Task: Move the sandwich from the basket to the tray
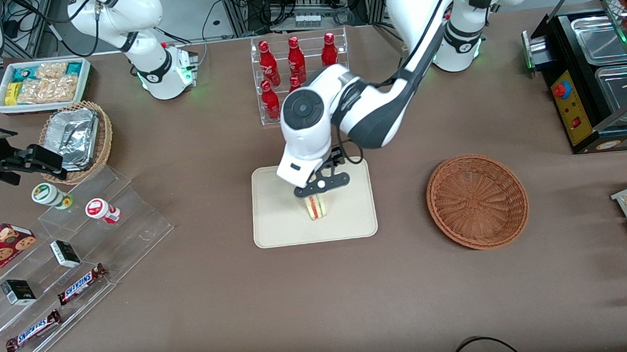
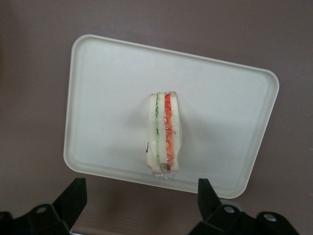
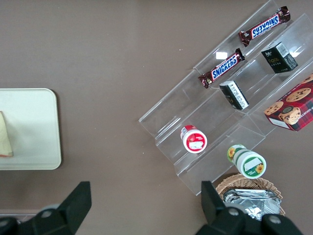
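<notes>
From the front, my gripper (image 1: pixel 315 196) hangs over the tray (image 1: pixel 278 227), and the sandwich (image 1: pixel 316 207) stands on its edge on the tray directly under me, its striped filling facing the camera. The basket (image 1: pixel 477 201) sits on the brown table (image 1: pixel 321 306) toward the working arm's end, well apart from the tray, with nothing showing inside it. A clear rack of red bottles (image 1: pixel 295 63) stands farther from the camera than the tray.

From my own wrist, my fingers (image 2: pixel 72 196) are spread wide, one on each side, and neither touches the sandwich (image 2: pixel 164 133); my jaws are apart and hold nothing. The sandwich rests near the middle of the tray (image 2: pixel 102 78), upright on its edge, with green, pink and red layers showing between pale bread.

From the parked arm's wrist, one end of the tray (image 3: pixel 34 127) shows, with a corner of the sandwich (image 3: pixel 4 134) on it. A clear stepped stand holds Snickers bars (image 3: pixel 222 67) and small boxes.
</notes>
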Controlling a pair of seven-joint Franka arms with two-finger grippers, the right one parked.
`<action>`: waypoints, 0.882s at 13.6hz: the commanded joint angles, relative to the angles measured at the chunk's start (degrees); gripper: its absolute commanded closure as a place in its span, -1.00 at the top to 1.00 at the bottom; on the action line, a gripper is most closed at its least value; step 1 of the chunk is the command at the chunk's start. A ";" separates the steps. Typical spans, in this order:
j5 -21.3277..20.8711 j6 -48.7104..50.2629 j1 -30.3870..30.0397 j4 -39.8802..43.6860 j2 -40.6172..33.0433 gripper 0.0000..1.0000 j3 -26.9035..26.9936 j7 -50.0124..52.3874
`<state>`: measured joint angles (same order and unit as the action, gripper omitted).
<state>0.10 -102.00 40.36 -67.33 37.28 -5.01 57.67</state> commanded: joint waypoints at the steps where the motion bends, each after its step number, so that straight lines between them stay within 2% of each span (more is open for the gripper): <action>1: 0.60 1.89 -4.14 -6.21 -6.58 1.00 -0.26 -6.14; 5: 3.94 4.78 -13.09 -15.18 -15.37 1.00 -0.17 -20.64; 12: 3.94 5.84 -25.05 -27.84 -27.77 1.00 0.00 -41.65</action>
<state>3.01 -96.41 18.43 -89.50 14.96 -4.67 21.20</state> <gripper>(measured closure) 0.000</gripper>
